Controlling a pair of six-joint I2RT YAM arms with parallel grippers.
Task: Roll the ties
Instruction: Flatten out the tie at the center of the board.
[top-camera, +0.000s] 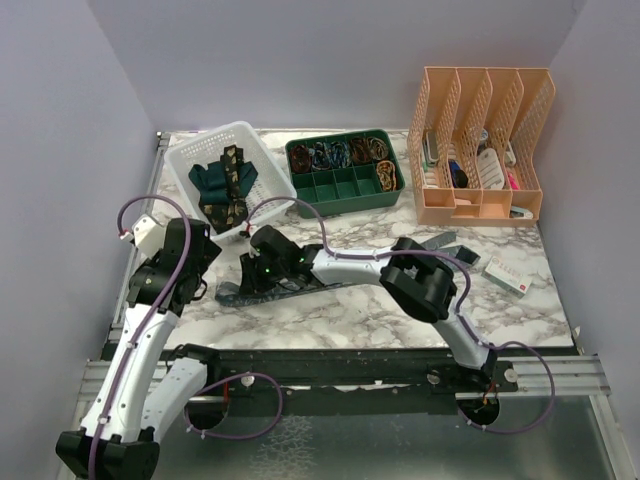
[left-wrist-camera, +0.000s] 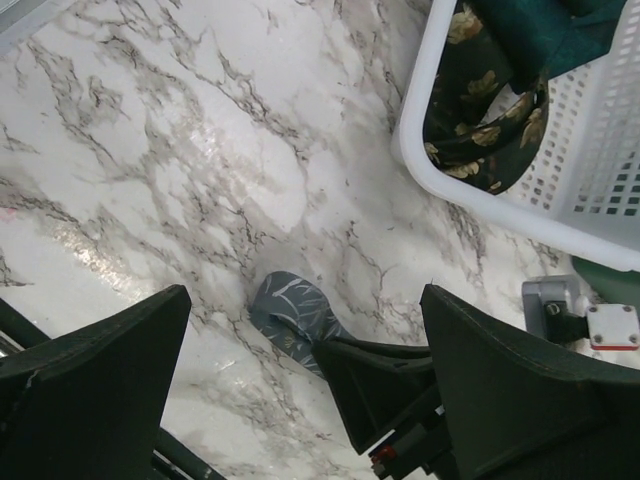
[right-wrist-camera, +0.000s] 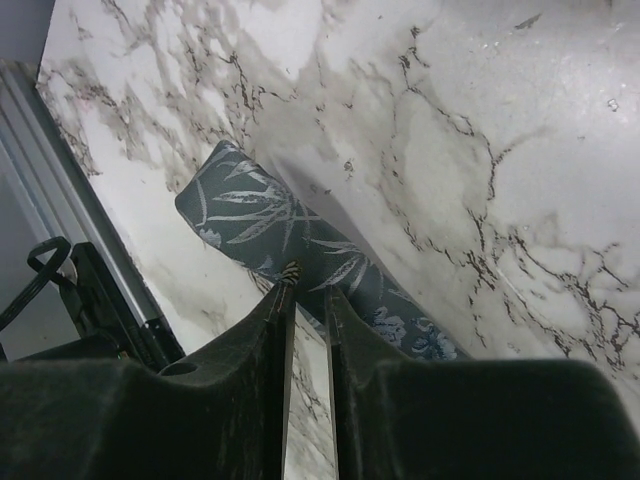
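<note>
A marble table (top-camera: 400, 310). At its far left corner, a white basket (top-camera: 180, 158) holds two ties (top-camera: 225, 180). The left gripper (left-wrist-camera: 305, 295) hangs wide open and empty. The right gripper (right-wrist-camera: 308, 290), nearly closed, is opening just over a blue-grey tie (right-wrist-camera: 250, 215) lying flat toward the near left. So thin a pinch may slip. The right wrist view shows its fingers just apart.

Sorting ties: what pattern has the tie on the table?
Blue-grey tie with pale leaf sprigs; right wrist view.
</note>
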